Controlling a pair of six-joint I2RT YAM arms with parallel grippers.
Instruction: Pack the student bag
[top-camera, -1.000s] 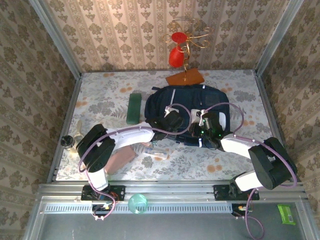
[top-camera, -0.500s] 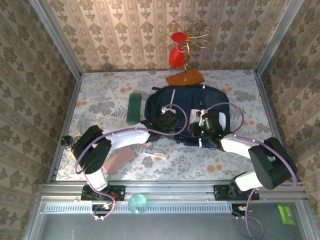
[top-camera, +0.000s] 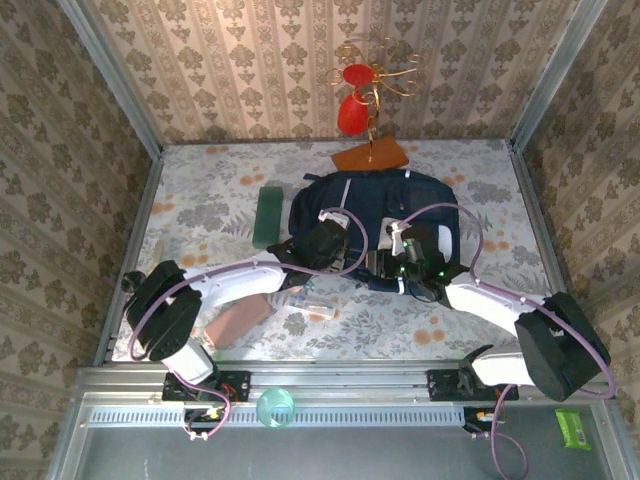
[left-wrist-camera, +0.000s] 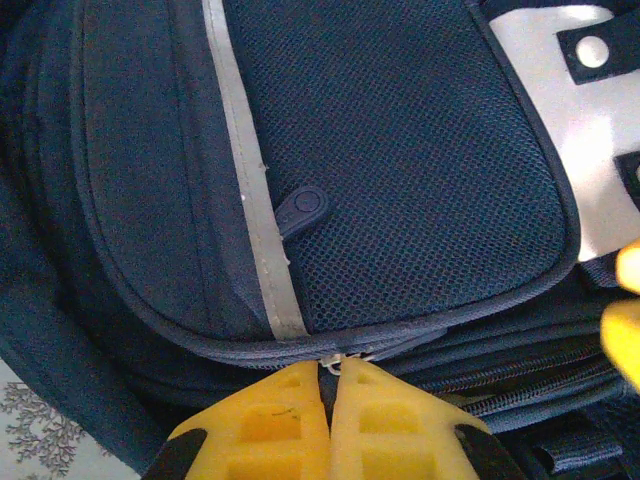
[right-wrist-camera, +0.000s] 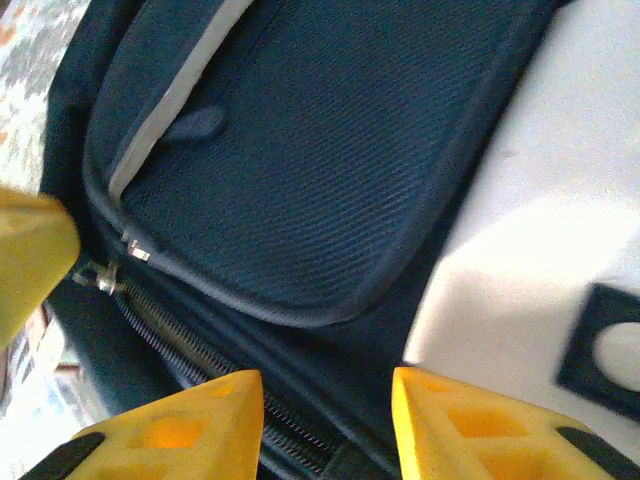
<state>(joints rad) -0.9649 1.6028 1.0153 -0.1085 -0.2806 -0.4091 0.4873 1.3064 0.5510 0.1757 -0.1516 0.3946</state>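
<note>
The student bag (top-camera: 375, 205) lies flat at the table's middle back, dark navy with a white patch (left-wrist-camera: 560, 100) and a grey stripe (left-wrist-camera: 245, 180). My left gripper (top-camera: 327, 240) is at the bag's near left edge. Its yellow fingers (left-wrist-camera: 290, 420) are shut on a small metal zip pull (left-wrist-camera: 340, 362) on the seam below the mesh front pocket. My right gripper (top-camera: 405, 255) hovers over the bag's near edge, open, with an open zip track (right-wrist-camera: 180, 340) and navy fabric between its fingers (right-wrist-camera: 440, 415). It holds nothing.
A green case (top-camera: 267, 215) lies left of the bag and an orange board (top-camera: 370, 156) behind it, under a red ornament on a gold stand (top-camera: 355, 100). A pinkish pouch (top-camera: 238, 318), a clear packet (top-camera: 310, 302) and a small bottle (top-camera: 135, 283) sit near left.
My right gripper has opened from nearly shut. The left arm has swung its elbow leftwards and its gripper has risen a little at the bag's seam, still shut.
</note>
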